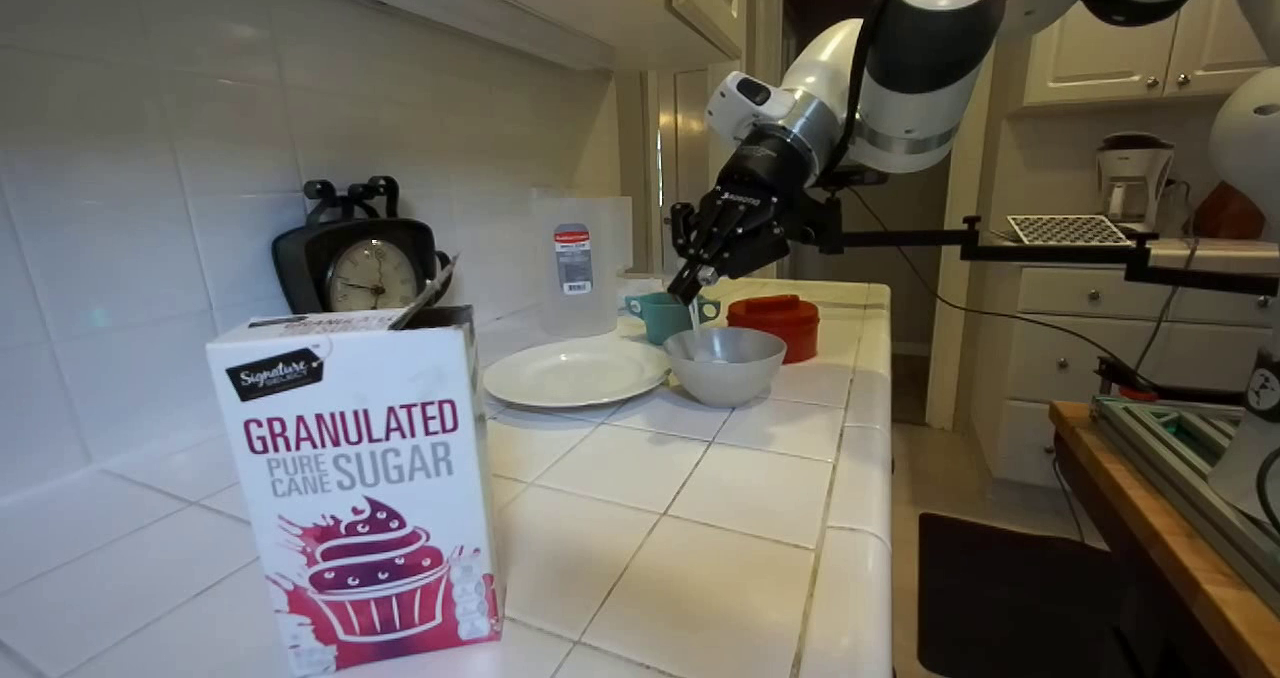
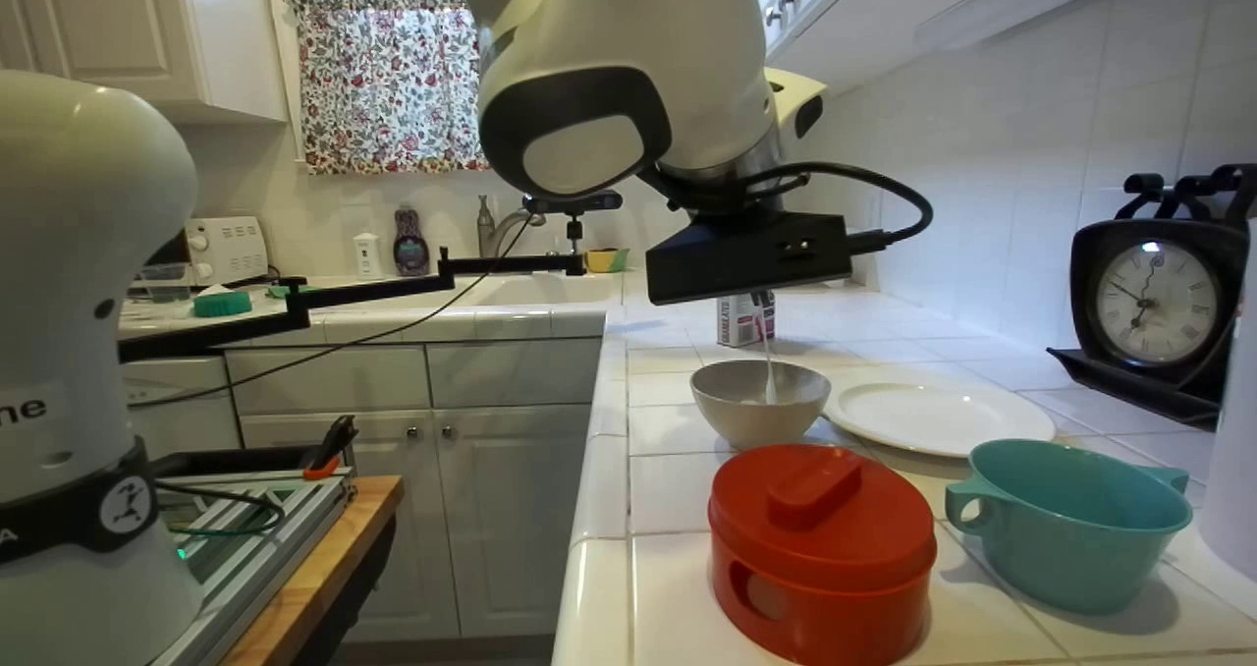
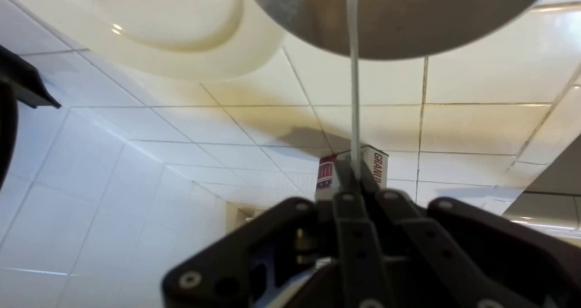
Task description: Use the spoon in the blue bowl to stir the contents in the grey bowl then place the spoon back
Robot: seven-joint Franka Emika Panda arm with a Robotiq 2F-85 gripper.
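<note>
Begins at the left of an exterior view with a sugar box [image 1: 365, 518], toward the left edge of the countertop [image 1: 710, 578], then takes in a white plate [image 1: 575, 373], farther along that same edge. Comes next to the blue bowl [image 1: 664, 321], beyond the plate. Meets the gripper [image 3: 356, 174] here, with jaws closed on the handle end of the spoon [image 3: 355, 87]; can count the pick-up as done. Finds that spoon slim, whitish and smooth, perhaps slightly see-through, hanging nearly upright with its head down inside the grey bowl [image 1: 725, 378], just beside the plate and nearer the right edge. Seems to be at the stirring step; cannot make out the contents well enough to say how much mixing to call done. Has yet to finish stirring, lift clear and set the spoon back in the blue bowl. Ends with a lidded red container [image 1: 780, 320], behind the grey bowl, toward the right edge.
</note>
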